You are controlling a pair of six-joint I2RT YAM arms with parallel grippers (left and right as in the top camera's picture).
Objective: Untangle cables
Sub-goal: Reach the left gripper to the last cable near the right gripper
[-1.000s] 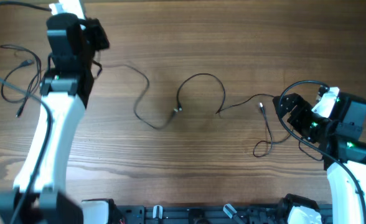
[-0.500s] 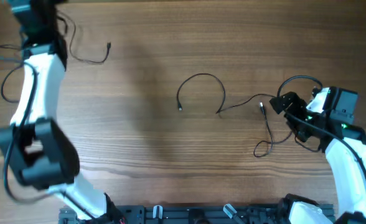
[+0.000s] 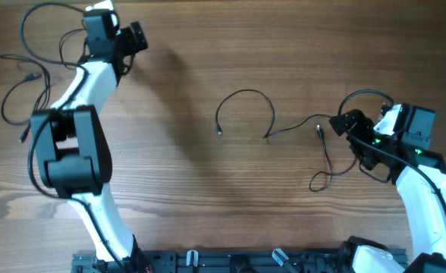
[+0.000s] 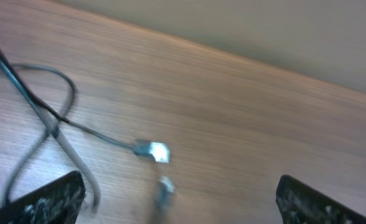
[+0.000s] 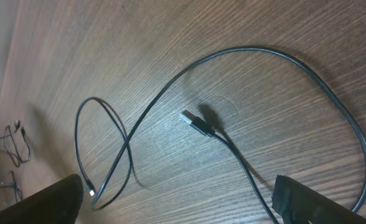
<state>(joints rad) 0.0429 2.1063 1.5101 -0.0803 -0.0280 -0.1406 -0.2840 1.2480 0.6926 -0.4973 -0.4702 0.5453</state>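
**Tool state.** The left tool (image 3: 134,38) is open and empty over the far left corner of the surface (image 3: 208,205). The left wrist view shows its fingers wide apart above a left cable (image 3: 30,76), which lies close to another but well apart from the other two. The right tool (image 3: 343,125) is also open and empty.

**Cable positions.** The middle cable (image 3: 246,92) forms an arch at centre, with its tail running toward the right tool. The right cable (image 3: 328,155) lies just beside that tool, on its centre side. Its plug (image 5: 195,122) rests on the surface ahead of the open fingers. Its long axis runs far-to-near, toward the robot base.

**Next move (judgement).** The right arm is nearer to both cables. Whether they cross cannot be confirmed.
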